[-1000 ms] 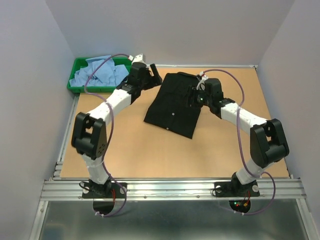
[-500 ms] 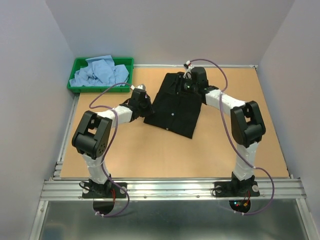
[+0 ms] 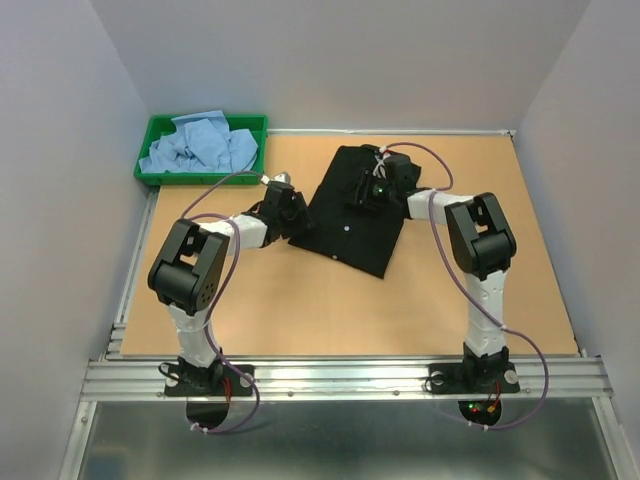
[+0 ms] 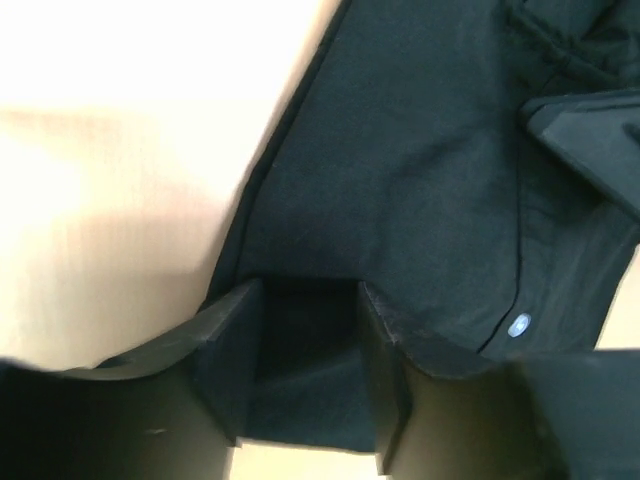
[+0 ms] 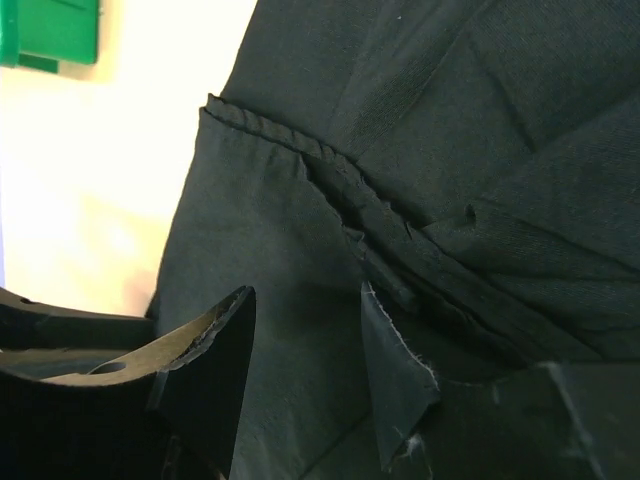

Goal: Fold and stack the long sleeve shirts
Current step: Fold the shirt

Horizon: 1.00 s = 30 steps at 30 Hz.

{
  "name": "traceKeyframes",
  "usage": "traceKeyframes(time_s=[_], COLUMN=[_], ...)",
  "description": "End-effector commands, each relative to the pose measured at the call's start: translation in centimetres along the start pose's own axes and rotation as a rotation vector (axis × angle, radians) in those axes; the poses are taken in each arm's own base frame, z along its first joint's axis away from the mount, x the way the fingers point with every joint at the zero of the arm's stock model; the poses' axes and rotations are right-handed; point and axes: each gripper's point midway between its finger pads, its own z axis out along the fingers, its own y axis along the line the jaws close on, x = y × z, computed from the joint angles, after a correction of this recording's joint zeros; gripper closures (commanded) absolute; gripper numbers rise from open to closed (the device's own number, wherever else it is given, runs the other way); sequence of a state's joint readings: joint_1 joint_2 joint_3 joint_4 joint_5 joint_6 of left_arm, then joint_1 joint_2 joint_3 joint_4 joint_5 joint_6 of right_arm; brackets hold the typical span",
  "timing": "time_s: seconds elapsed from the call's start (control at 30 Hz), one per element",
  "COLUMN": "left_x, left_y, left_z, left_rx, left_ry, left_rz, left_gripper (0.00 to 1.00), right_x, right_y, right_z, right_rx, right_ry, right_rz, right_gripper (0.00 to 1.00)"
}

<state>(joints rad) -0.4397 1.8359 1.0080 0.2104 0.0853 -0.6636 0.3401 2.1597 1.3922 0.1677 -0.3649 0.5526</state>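
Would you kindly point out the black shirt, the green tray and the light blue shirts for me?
black shirt [image 3: 355, 245], top view, lower front panel.
green tray [image 3: 165, 178], top view, near wall.
light blue shirts [image 3: 200, 145], top view, middle of the heap.

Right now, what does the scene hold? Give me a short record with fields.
black shirt: lying on the table, toward its far side
blue shirts: crumpled in the green tray, far left corner
left gripper: open, over the black shirt's left edge
right gripper: open, low over the black shirt's folds
stack: not yet started
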Motion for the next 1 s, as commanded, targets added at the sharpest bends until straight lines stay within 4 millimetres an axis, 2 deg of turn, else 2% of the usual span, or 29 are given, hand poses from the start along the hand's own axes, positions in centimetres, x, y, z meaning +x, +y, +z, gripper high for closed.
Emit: traceKeyframes(time_s=[0.0,0.1,0.17,0.27,0.3,0.4,0.43,0.47,0.57,0.63,0.67,0.73,0.87,0.93,0.97], left_x=[-0.2,-1.6,-1.9,-1.4,-1.0,0.0,0.2,0.2,0.8,1.5,1.7,2.4,3.3,3.3,3.1], left_y=[0.7,0.0,-0.2,-0.1,-0.2,0.5,0.8,0.9,1.5,2.0,2.2,2.9,3.9,3.8,3.5], left_z=[-2.5,-4.1,-4.7,-4.9,-4.9,-4.4,-4.2,-4.2,-3.8,-3.3,-3.2,-3.1,-3.6,-4.2,-4.5], left_rx=[-0.046,-0.031,-0.024,-0.021,-0.011,-0.026,-0.036,-0.042,-0.059,-0.075,-0.084,-0.108,-0.132,-0.125,-0.117], left_ry=[-0.017,-0.064,-0.078,-0.057,-0.042,-0.015,-0.01,-0.012,0.0,0.025,0.033,0.047,0.06,0.056,0.053], left_rz=[0.055,0.081,0.09,0.091,0.085,0.064,0.061,0.05,0.039,0.029,0.023,0.005,-0.004,-0.005,-0.006], left_gripper=[0.29,0.18,0.16,0.16,0.16,0.22,0.22,0.23,0.25,0.26,0.27,0.27,0.28,0.28,0.28], right_x=[-2.7,-3.5,-2.8,-1.4,-0.2,0.7,1.7,1.8,4.5,6.5,8.1,9.8,15.0,16.1,16.3], right_y=[1.4,5.0,6.9,9.6,10.5,13.6,13.6,14.5,14.1,13.0,11.6,9.9,4.4,3.0,3.2], right_z=[-2.8,-4.6,-5.2,-6.2,-6.3,-7.1,-7.1,-7.3,-6.6,-5.9,-5.7,-5.4,-5.2,-5.5,-6.0], right_rx=[-0.014,-0.113,-0.175,-0.241,-0.262,-0.349,-0.362,-0.404,-0.419,-0.393,-0.365,-0.328,-0.186,-0.159,-0.174], right_ry=[-0.076,-0.08,-0.051,-0.016,0.005,0.005,0.022,0.022,0.076,0.108,0.131,0.147,0.206,0.228,0.238], right_rz=[-0.048,-0.066,-0.073,-0.049,-0.046,-0.03,-0.005,0.032,0.081,0.097,0.126,0.152,0.177,0.195,0.188], right_gripper=[0.47,0.47,0.47,0.47,0.47,0.47,0.47,0.47,0.47,0.47,0.47,0.47,0.47,0.47,0.47])
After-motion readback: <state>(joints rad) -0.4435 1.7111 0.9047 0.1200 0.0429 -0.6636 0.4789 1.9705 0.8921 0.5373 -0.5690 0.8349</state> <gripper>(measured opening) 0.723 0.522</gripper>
